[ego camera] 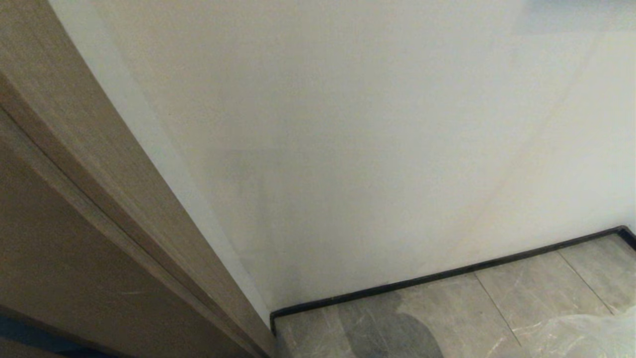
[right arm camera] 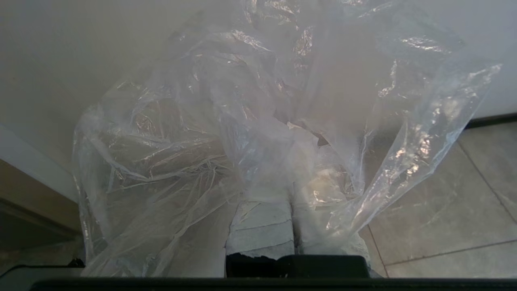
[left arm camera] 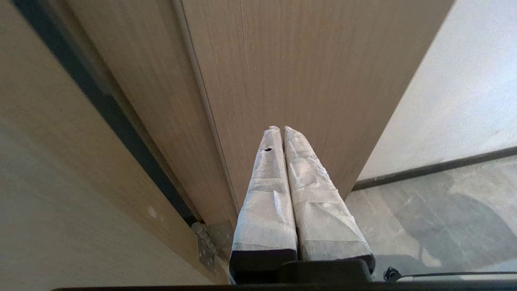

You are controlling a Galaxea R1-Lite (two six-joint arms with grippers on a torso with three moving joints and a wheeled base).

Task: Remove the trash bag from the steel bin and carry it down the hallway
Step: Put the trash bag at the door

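item: trash bag (right arm camera: 226, 133), clear crinkled plastic, billowed out ahead of the right wrist camera. contents: hard to make out through the film; a pale, faintly brownish patch shows near the middle of the folds. in the head view only a corner of the bag (ego camera: 586, 333) shows, at about 4 o'clock, low over the floor tiles (ego camera: 447, 308).

item: right gripper (right arm camera: 293, 190), fingers pressed together on a gathered fold of the trash bag; the plastic drapes over the fingertips and hides them. holds the bag off the floor.

item: left gripper (left arm camera: 282, 131), white-wrapped fingers (left arm camera: 266, 194) closed flat against each other, nothing between them. it points at a brown wooden door frame (left arm camera: 282, 72); whether it touches the wood cannot be told.

item: hallway setting. white wall (ego camera: 348, 149) filling the centre of the head view; thin black baseboard (ego camera: 447, 272) running from 6 o'clock up to 3 o'clock; grey marbled tiles below it; the wooden door frame (ego camera: 74, 209) along the 9 o'clock side.
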